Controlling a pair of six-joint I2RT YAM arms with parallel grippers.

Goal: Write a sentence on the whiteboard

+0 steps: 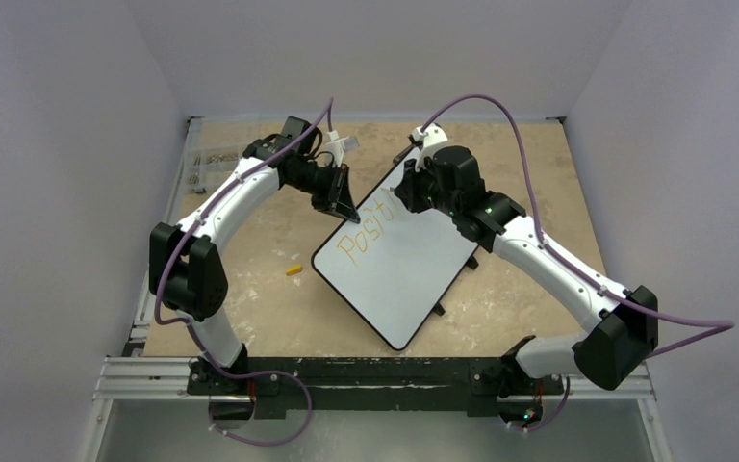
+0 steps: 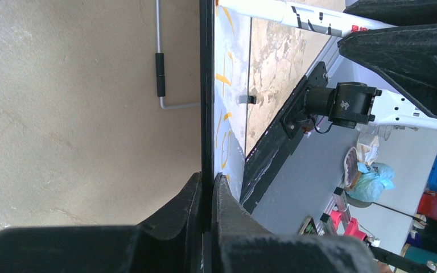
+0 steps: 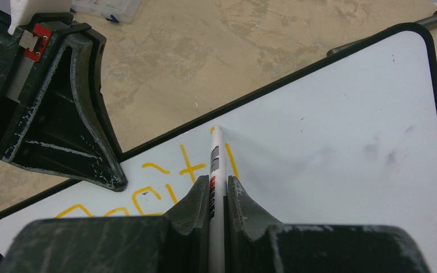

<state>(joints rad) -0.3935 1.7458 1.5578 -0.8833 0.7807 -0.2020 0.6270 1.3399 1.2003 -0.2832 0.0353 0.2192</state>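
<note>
The whiteboard (image 1: 404, 269) lies tilted at the table's middle, with the sentence (image 1: 364, 236) begun in orange-yellow near its far left edge, reading roughly "Posit". My left gripper (image 1: 344, 207) is shut on the board's black frame (image 2: 206, 85). My right gripper (image 1: 402, 200) is shut on a white marker (image 3: 216, 165). The marker's tip sits at the top of a fresh stroke just right of the lettering (image 3: 188, 168), near the board's edge. The board's white face (image 3: 341, 142) is otherwise blank. The left fingertips (image 3: 111, 181) rest on the edge beside the lettering.
A small yellow marker cap (image 1: 293, 270) lies on the table left of the board. A clear plastic box (image 1: 204, 166) sits at the far left edge. The board's black feet (image 1: 439, 309) stick out at its right side. Grey walls enclose the table.
</note>
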